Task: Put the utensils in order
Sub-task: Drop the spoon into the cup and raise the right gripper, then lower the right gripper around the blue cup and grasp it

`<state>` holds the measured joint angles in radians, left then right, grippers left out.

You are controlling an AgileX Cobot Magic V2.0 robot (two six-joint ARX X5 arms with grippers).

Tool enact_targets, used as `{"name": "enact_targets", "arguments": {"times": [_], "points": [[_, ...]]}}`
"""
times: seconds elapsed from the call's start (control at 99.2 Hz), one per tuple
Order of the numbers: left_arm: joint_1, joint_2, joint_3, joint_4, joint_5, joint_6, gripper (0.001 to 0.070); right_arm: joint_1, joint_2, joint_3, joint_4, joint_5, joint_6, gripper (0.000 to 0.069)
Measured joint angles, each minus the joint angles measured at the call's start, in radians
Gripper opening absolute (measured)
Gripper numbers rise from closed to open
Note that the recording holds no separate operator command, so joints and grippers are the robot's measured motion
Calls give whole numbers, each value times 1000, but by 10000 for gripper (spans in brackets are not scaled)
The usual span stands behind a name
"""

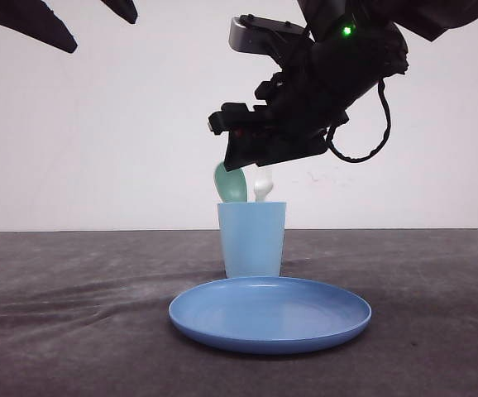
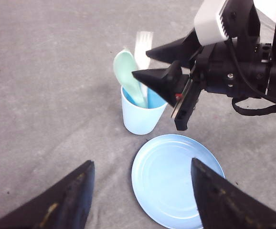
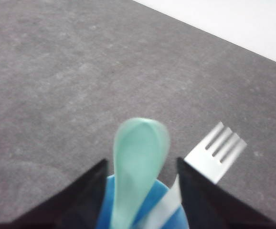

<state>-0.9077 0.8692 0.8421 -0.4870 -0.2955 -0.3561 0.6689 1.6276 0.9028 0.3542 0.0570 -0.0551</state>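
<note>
While my right claw (image 2: pixel 150 62) is hovering over the cup (image 1: pixel 251 240), fingers spread wide, gripping nothing —
spoon (image 1: pixel 230 184) and fork (image 1: pixel 262 185) are standing inside it, behind the plate (image 1: pixel 270 313).

Lighting: even, diffuse, fairly bright; source apparently overhead. Front view: white wall (image 1: pixel 98 132) evenly lit, no glare; dark counter (image 1: pixel 57 331) shows soft broad shadow bands toward 9 o'clock of the plate (image 1: pixel 270 314), and a thin shadow beneath its rim. Arm housing reads near-black, detail lost; one green indicator light (image 1: pixel 347 31) glows. Left wrist view: sharp mid-frame; fork (image 2: pixel 143 45) tines smeared; left pincer (image 2: pixel 143 200) fingers at the lower corners soft. Right wrist view: spoon (image 3: pixel 137 157) and cup (image 3: pixel 143 210) rim blurred; fork tines crisper; wall at 1 o'clock overexposed.
</note>
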Motion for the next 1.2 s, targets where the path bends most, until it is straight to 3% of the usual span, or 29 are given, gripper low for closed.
{"name": "enact_targets", "arguments": {"times": [0.222, 0.434, 0.736, 0.807, 0.958, 1.2], "points": [[0, 0, 0, 0, 0, 0, 386, 18, -21, 0, -12, 1, 0, 353], [0, 0, 0, 0, 0, 0, 386, 38, -211, 0, -60, 30, 0, 353], [0, 0, 0, 0, 0, 0, 386, 84, -537, 0, -425, 52, 23, 357], [0, 0, 0, 0, 0, 0, 386, 86, -596, 0, -511, 52, 45, 416], [0, 0, 0, 0, 0, 0, 386, 88, -659, 0, -636, 52, 113, 682], [0, 0, 0, 0, 0, 0, 386, 95, -629, 0, -773, 48, 214, 680]]}}
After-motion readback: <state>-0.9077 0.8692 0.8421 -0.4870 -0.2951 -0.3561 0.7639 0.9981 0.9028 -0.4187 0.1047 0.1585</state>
